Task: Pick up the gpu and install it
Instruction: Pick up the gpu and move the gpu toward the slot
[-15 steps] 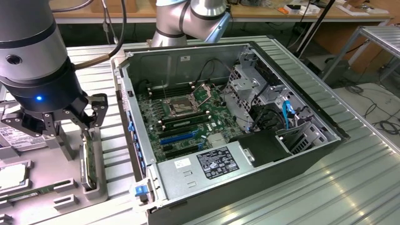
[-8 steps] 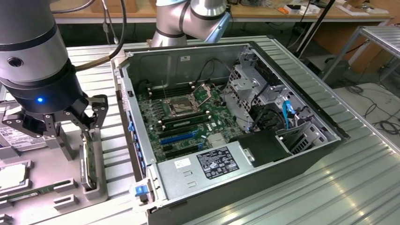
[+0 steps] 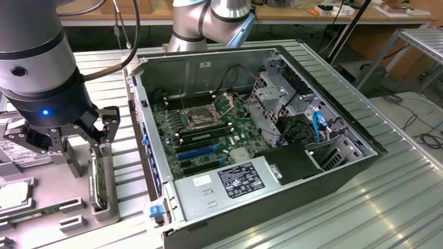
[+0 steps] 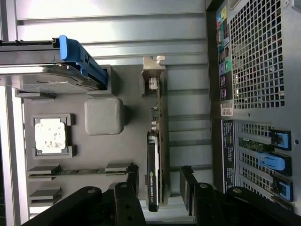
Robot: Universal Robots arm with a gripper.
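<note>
Step in hand: lining up to grasp the gpu [image 4: 156, 160]; nothing is lifted yet
Gpu: stands on its long edge in a slot of the grey holder tray [image 4: 104, 84], near the tabletop [image 3: 387, 207] edge at the exterior view's left, just beside the rear wall of the computer case [image 3: 277, 54]; its silver bracket [image 4: 153, 70] is at the end away from the arm
Gripper: the gripper [image 4: 158, 186] hangs over the card's unbracketed end; the fingers [image 4: 187, 181] are spread wide and hold nothing; one stands on each side of the card, with a clear gap on both sides
Neighbours: a RAM stick [image 4: 80, 170] lies in the tray close to one finger; a hard drive [image 4: 42, 77] and a processor chip [image 4: 51, 135] sit further off
Doing it well: by my reading, keep the card centred between the fingers, so both meet it together and neither pushes it askew in its slot; come down straight; set the pads flat on the black face and the green board, clear of the bracket and the lower contact edge
Risk: a tilted approach may clip the RAM stick or the tray wall; a hard squeeze may flex the board
</note>
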